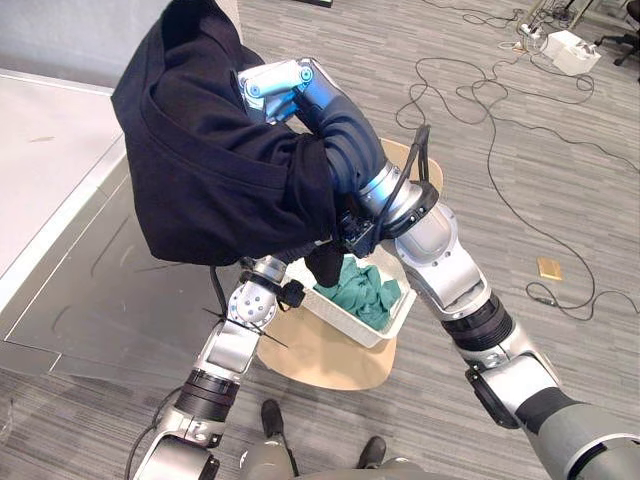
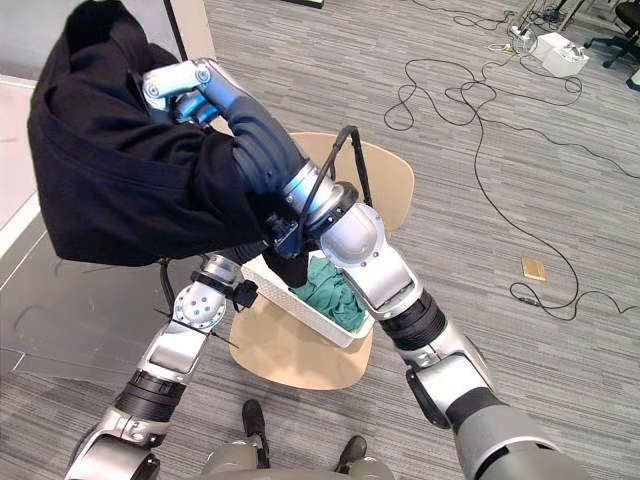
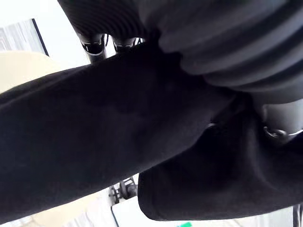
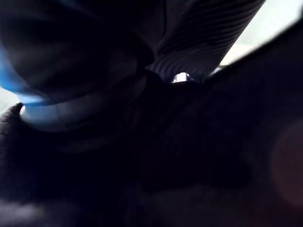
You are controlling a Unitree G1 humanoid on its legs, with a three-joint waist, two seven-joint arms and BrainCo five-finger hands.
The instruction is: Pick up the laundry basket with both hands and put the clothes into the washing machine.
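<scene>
While the white basket (image 1: 345, 322) is sitting on the round wooden stool (image 1: 320, 360) at lower centre of the frame, with green clothes (image 1: 365, 290) bunched inside it, the job is looking only partly under way: one black garment (image 1: 200, 170) is hanging above the basket at upper left, and the green pile is waiting in place. By my reading the loading of the washing machine is all lying ahead. The right hand (image 1: 272, 84) is standing high at upper left, its arm running in from the lower right corner, and the garment is draping over and around it. Its grasp is lying buried in the cloth, so I cannot tell whether it is clamped on it. The left hand (image 3: 93, 43) is sitting beneath the same garment, just above the basket, its arm entering from lower left, and I cannot tell its state either
</scene>
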